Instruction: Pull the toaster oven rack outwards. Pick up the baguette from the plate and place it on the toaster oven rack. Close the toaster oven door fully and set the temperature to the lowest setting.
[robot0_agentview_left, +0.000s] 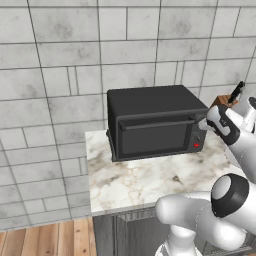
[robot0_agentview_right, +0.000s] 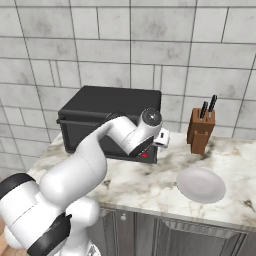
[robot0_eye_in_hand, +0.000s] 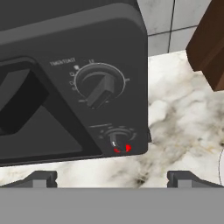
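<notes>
Holding gripper (robot0_eye_in_hand: 112, 178) fingers wide, empty, at bottom of my hand view; toaster oven (robot0_eye_in_hand: 74, 65) knob (robot0_eye_in_hand: 99, 87) centre frame, toaster oven door (robot0_agentview_left: 155, 135) shut.

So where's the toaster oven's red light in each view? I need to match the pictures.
Left base view: the red light sits low on the toaster oven's right-hand control strip.
Right base view: red light just under the arm's wrist.
Hand view: red light lower centre, below the small knob.
Shared landmark: the knife block.

Small white lettering above toaster oven (robot0_eye_in_hand: 74, 65) upper knob (robot0_eye_in_hand: 101, 87): blurred, reads roughly "TIMER/TOAST".
</notes>
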